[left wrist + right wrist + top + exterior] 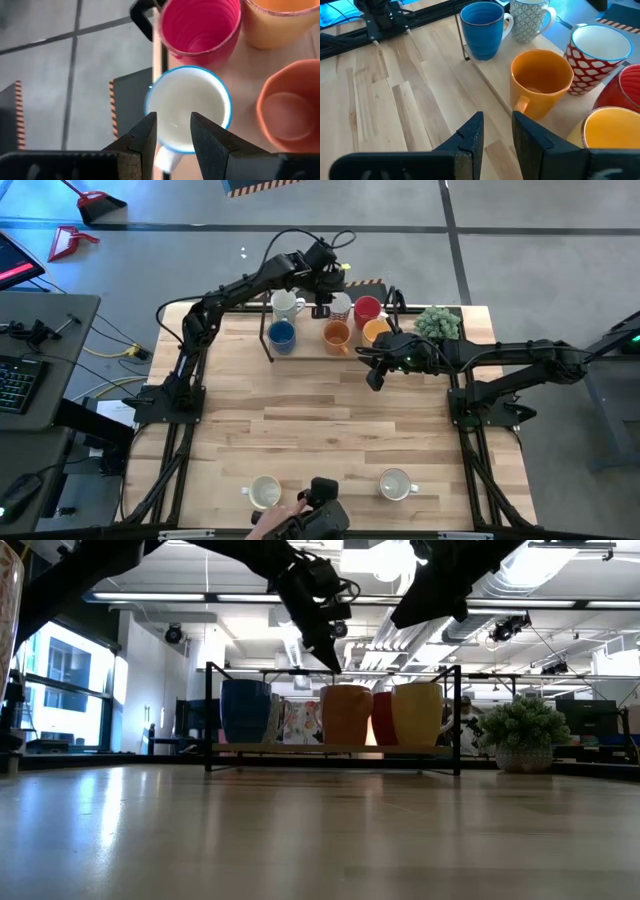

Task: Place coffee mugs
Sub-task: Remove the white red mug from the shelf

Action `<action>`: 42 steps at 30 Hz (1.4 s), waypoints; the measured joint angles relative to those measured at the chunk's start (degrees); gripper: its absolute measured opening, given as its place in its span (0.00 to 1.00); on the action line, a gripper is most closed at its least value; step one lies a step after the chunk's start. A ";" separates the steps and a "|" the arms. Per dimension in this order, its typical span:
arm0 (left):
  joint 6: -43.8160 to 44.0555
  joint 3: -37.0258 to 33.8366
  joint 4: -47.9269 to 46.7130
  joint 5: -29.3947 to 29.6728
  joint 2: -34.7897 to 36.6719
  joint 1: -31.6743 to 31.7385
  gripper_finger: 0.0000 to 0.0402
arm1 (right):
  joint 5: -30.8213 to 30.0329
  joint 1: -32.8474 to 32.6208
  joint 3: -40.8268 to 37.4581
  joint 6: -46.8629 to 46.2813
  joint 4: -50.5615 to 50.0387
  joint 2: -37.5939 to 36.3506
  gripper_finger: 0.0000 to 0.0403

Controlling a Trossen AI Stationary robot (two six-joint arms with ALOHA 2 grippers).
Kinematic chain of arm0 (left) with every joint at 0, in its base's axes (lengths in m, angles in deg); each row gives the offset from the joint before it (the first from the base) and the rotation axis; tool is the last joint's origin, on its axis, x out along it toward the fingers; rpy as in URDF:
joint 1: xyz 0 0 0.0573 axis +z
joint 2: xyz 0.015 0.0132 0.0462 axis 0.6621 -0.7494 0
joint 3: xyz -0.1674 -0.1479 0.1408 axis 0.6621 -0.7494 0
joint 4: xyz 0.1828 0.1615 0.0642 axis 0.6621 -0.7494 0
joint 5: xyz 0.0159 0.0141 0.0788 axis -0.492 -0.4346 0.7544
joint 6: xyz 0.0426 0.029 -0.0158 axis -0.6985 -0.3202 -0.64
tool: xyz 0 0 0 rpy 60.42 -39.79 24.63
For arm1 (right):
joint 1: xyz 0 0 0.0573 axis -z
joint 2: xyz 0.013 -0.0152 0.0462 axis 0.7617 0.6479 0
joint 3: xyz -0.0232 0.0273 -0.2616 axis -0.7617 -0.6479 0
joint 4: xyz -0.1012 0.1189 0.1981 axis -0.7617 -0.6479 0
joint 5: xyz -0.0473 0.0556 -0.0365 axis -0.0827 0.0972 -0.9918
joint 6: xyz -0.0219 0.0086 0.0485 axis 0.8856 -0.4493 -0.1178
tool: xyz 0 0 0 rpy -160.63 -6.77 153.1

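Several mugs stand on a low black-framed rack [268,345] at the table's far edge: blue [281,334], orange [336,334], yellow-orange [376,330], red [367,308], a white one [285,304] and a white red-patterned one [187,107]. Two more white mugs [265,492] [396,484] stand near the table's near edge. My left gripper [174,135] hovers over the patterned mug's handle side, open by a narrow gap. In the low view its fingertips [336,665] sit just above the mug tops. My right gripper [497,132], narrowly open, hangs before the rack by the orange mug [540,82].
A small green potted plant [438,323] stands at the rack's right end. A person's hand [272,520] and a dark device [322,502] show at the near edge between the two white mugs. Bare wood lies across the table's middle [330,430].
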 joint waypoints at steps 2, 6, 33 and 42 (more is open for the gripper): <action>0.41 -0.07 -0.22 -0.08 -1.00 -0.01 0.27 | 0.02 0.00 0.00 0.00 0.03 0.00 0.20; 0.09 -0.09 0.29 0.17 -2.62 -0.49 0.27 | 0.09 0.00 0.00 0.00 0.17 -0.02 0.20; -1.21 -0.09 2.53 6.11 -4.08 0.85 0.27 | 2.14 0.00 0.00 -0.39 -0.13 -0.01 0.20; -0.80 -0.09 0.60 6.11 -4.08 0.66 0.27 | 4.13 0.00 0.00 -0.59 -0.13 -0.01 0.20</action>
